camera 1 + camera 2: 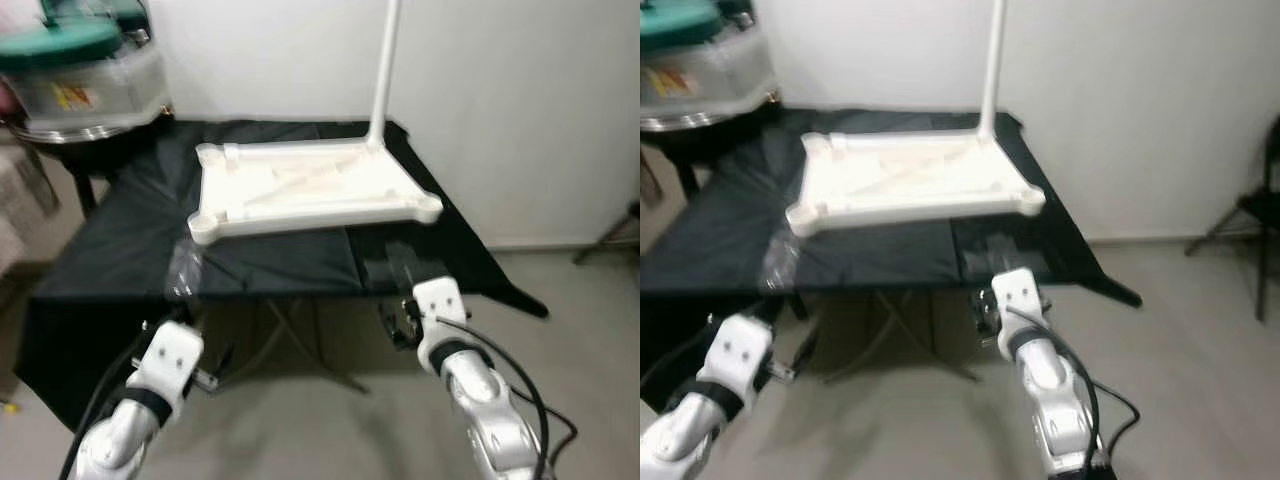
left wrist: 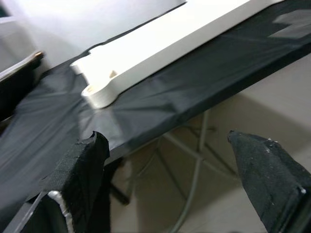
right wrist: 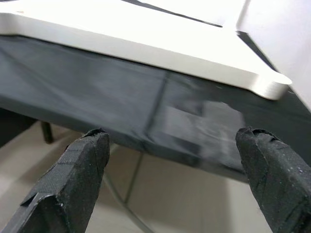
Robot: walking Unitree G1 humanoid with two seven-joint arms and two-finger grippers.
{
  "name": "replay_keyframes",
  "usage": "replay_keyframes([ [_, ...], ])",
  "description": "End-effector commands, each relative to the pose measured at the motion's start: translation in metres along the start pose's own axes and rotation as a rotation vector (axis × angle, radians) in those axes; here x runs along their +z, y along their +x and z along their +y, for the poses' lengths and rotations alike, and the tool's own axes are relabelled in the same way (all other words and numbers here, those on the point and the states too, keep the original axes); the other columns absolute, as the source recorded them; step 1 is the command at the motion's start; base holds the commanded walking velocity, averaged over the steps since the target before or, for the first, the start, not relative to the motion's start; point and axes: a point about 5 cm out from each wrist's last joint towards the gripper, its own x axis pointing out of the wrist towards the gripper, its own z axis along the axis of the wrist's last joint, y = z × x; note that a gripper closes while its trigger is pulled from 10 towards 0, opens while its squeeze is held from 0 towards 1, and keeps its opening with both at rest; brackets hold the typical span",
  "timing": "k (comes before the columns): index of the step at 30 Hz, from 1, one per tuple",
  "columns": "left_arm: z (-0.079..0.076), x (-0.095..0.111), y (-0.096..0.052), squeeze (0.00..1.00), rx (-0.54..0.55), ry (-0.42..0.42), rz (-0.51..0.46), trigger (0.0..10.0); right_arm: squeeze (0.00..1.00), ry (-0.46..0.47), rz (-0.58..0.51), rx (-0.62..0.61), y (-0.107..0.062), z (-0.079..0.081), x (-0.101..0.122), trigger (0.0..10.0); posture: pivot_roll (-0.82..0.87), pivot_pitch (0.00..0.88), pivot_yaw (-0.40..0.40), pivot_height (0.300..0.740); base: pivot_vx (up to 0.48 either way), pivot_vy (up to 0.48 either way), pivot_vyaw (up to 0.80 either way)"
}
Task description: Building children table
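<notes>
The table [image 1: 110, 250], draped in black cloth, is taking up the middle of the head views, its near edge running just ahead of both arms and its legs showing dimly underneath. The white tabletop [image 1: 310, 190] is lying upside down on the cloth, closer to the far side, with one white leg [image 1: 385, 70] standing upright at its far right corner; the top of that leg is running out of the picture. The near left corner of the tabletop is sitting close to the cloth's front edge, and a crumpled bit of clear plastic [image 1: 182, 268] is lying just beside it, too blurred to read. At the far left a clear container with a green lid [image 1: 80, 75] is being cut off by the picture's edge. Open floor [image 1: 560, 310] is spreading to the right of the table. The left claw [image 2: 180, 179] is hanging spread wide below the front edge, gripping nothing. The right claw [image 3: 175, 179] is likewise parted and empty, short of the cloth's near right corner.
</notes>
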Motion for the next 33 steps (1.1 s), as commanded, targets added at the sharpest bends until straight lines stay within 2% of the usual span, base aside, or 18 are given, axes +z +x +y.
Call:
replay_keyframes([
  [1,-0.0002,-0.0016,0.0001,0.0,-0.005,0.007,0.007,10.0,0.0,0.03,0.003,-0.001,0.001,0.0022,-0.0017,10.0,0.0,0.0,-0.053,0.74,0.0,0.0,0.0],
  [15,0.0034,-0.0067,-0.0016,0.0,-0.006,0.019,0.028,10.0,0.0,0.064,0.007,-0.019,0.0007,0.001,-0.0039,10.0,0.0,0.0,-0.048,0.74,0.0,0.0,0.0],
  [23,0.0083,-0.0083,-0.0035,0.0,0.006,-0.002,0.043,10.0,0.0,0.076,0.008,-0.02,0.0005,0.0032,-0.0046,10.0,0.01,0.0,-0.045,0.74,0.0,0.0,0.0],
  [31,0.008,-0.0088,-0.0038,0.0,0.002,-0.014,0.049,10.0,0.0,0.08,0.009,-0.021,0.0005,0.0033,-0.005,10.0,0.01,0.0,-0.044,0.74,0.0,0.46,0.0],
  [33,0.0086,-0.0076,-0.0034,0.0,-0.001,0.0,0.04,10.0,0.0,0.084,0.01,-0.023,0.0006,0.0035,-0.0053,10.0,0.01,0.0,-0.04,0.74,0.0,0.0,0.0],
])
